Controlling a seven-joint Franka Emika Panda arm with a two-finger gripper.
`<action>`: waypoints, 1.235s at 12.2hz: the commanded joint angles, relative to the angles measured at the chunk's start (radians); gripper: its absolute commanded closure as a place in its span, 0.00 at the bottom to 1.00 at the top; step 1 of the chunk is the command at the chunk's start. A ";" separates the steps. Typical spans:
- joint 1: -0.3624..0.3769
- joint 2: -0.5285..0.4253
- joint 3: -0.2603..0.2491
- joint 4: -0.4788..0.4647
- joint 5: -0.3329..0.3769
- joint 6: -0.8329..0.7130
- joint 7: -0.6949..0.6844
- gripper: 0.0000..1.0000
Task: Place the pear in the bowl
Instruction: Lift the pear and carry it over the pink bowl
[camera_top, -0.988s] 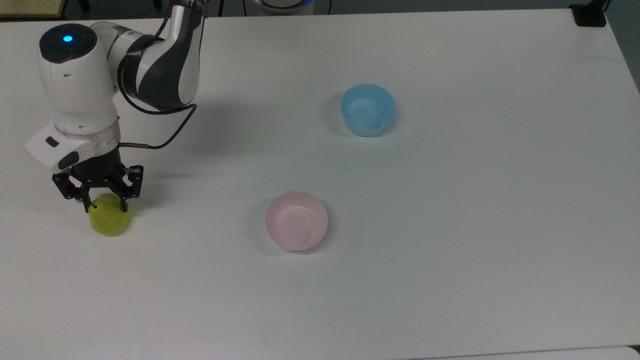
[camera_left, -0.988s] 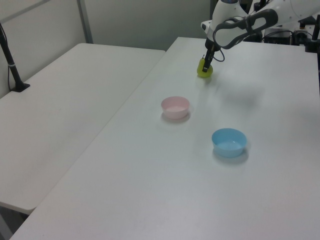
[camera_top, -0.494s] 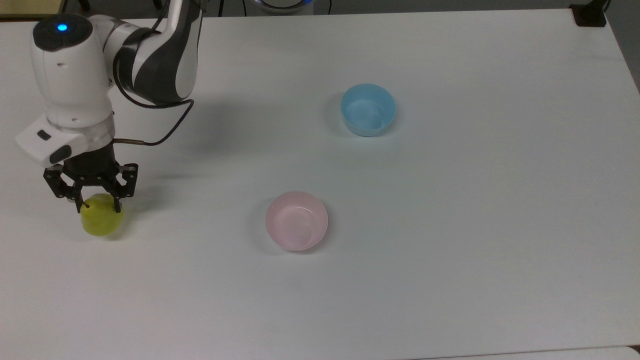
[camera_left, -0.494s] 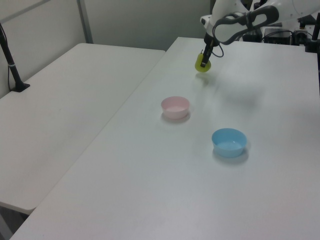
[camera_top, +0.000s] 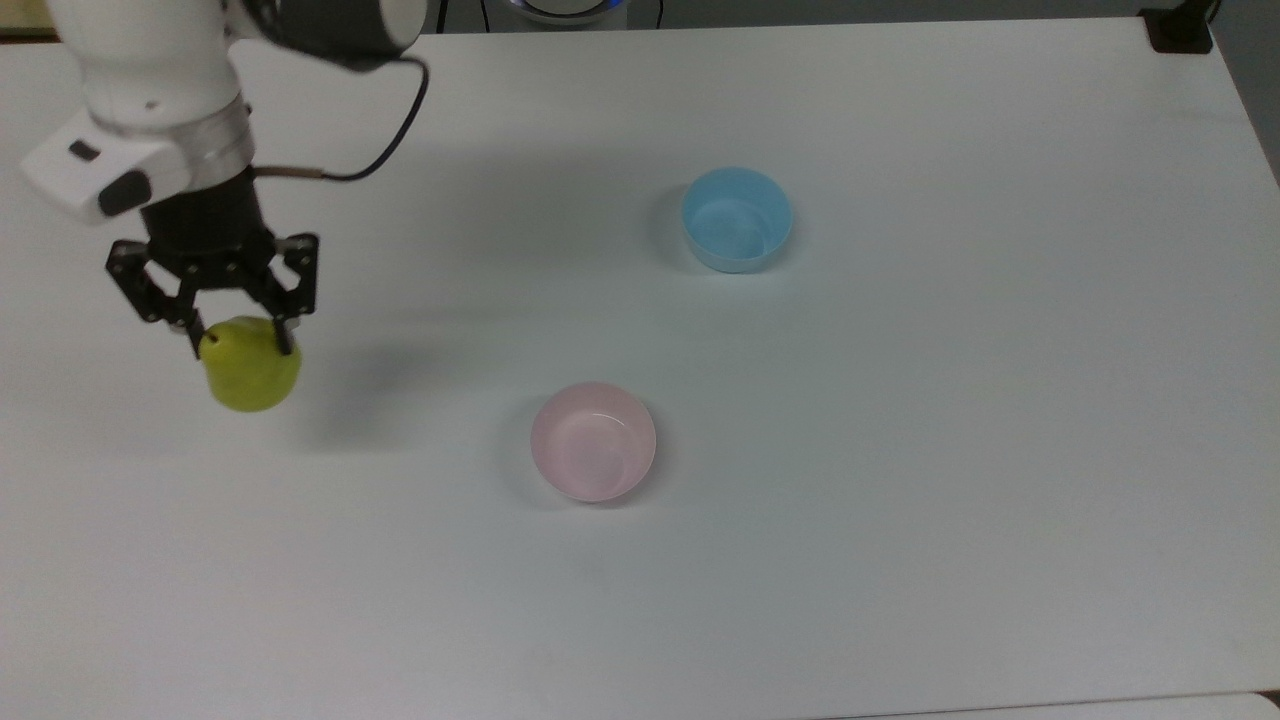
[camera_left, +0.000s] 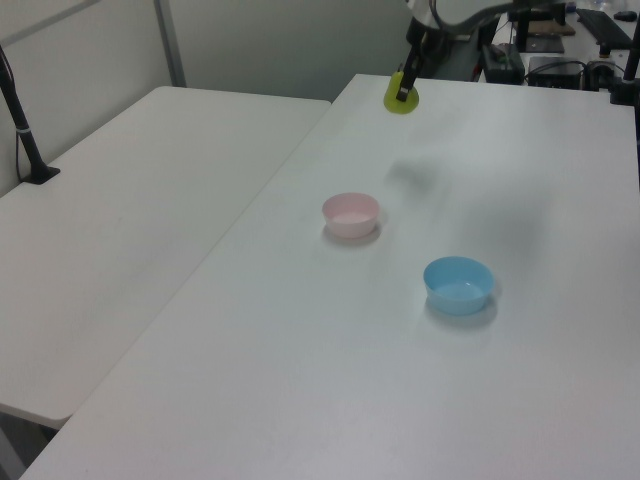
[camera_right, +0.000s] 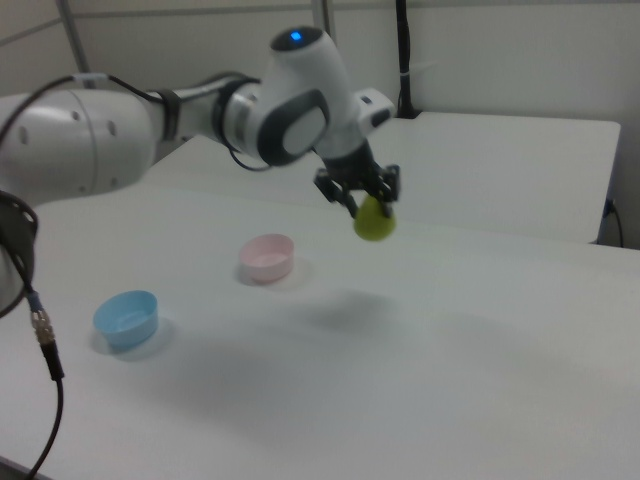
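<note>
Top view has the gripper (camera_top: 240, 338) clamped on the upper part of the pear (camera_top: 251, 376), fingers pinching it near the stem end with most of the fruit hanging below. Right view makes it clear the pear (camera_right: 374, 220) is up in the air, shadow on the white table (camera_right: 480, 360) well underneath it. The pink bowl (camera_top: 593, 441) sits empty, well apart toward the top view's right, and the blue bowl (camera_top: 737, 219) is further off, so picking the wrong one seems unlikely unless the carry overshoots. My worry is the grip: it's high on a rounded, smooth fruit, so a quick sideways swing could make the pear pivot or slide out before it gets over the bowl. Letting go from too high could also bounce it off the glossy inside or tip that light bowl.
</note>
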 joint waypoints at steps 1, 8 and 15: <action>0.068 -0.103 0.005 -0.021 0.018 -0.113 0.086 0.72; 0.225 -0.155 0.048 -0.065 0.006 -0.119 0.229 0.71; 0.291 -0.099 0.049 -0.221 -0.022 0.145 0.233 0.71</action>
